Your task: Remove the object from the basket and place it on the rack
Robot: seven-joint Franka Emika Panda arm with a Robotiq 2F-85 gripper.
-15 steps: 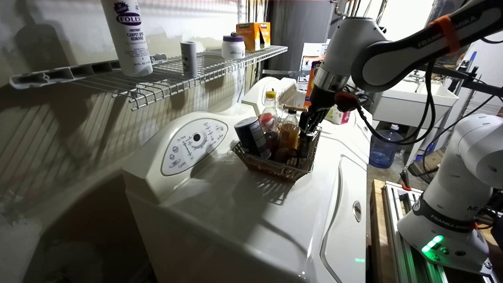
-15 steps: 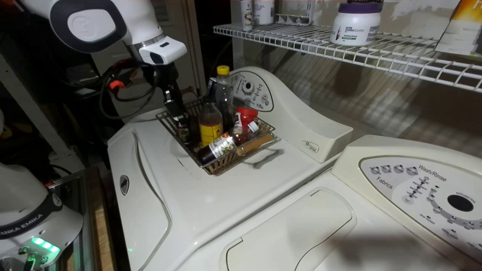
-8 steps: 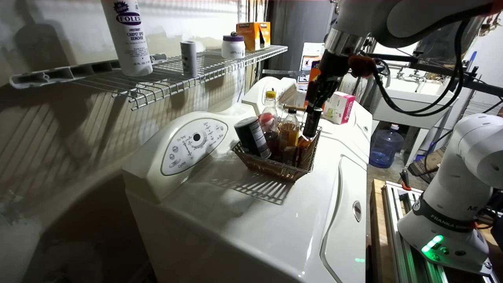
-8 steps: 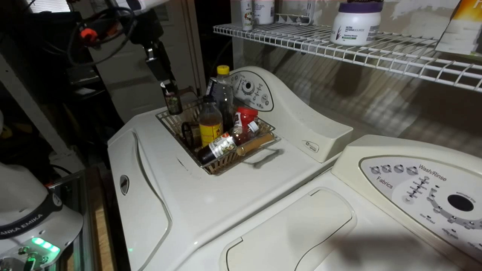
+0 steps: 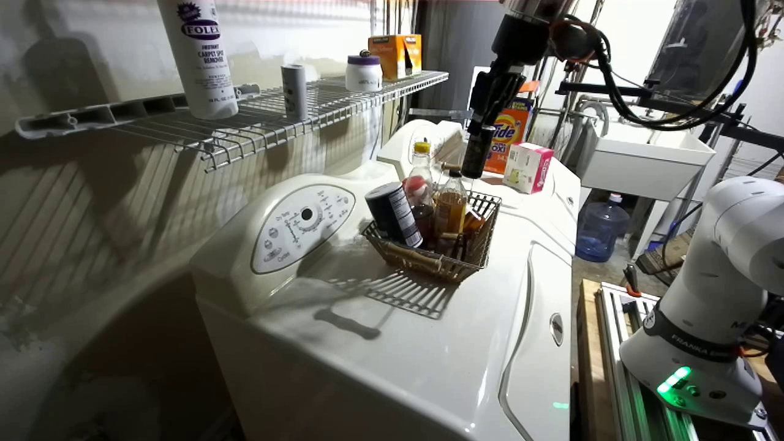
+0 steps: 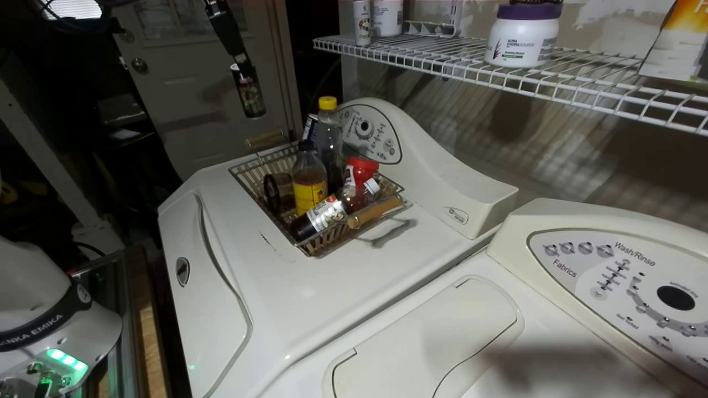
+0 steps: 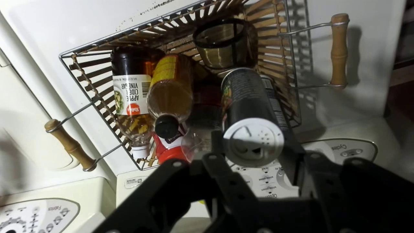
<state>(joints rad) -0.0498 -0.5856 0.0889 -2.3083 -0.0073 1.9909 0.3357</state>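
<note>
The object, a small dark can with a printed label and a white shaker lid (image 7: 247, 97), is between my fingertips in the wrist view. My gripper (image 7: 254, 142) is shut on its lid end. In both exterior views the can (image 5: 476, 156) (image 6: 250, 94) hangs slightly tilted above the basket's far end, apart from it. The brown slatted basket (image 5: 453, 267) (image 6: 265, 166) stands on the white dryer; it also shows in the wrist view (image 7: 273, 48). The white wire rack (image 5: 343, 104) (image 6: 459, 58) is on the wall, higher than the basket. The fingertips are partly dark in the exterior views.
The basket holds several bottles, a red-lidded jar (image 6: 362, 168), a mesh cup (image 7: 223, 42) and another dark can (image 5: 394, 214). The rack bears a tall white bottle (image 5: 205, 67), a grey can (image 5: 294, 92), a purple-lidded jar (image 5: 364, 73) and an orange box (image 5: 395, 55).
My gripper has risen with the can, lifting it from inside the basket to above it. The basket's wooden handles now hang outward. The mesh cup has come into view.
</note>
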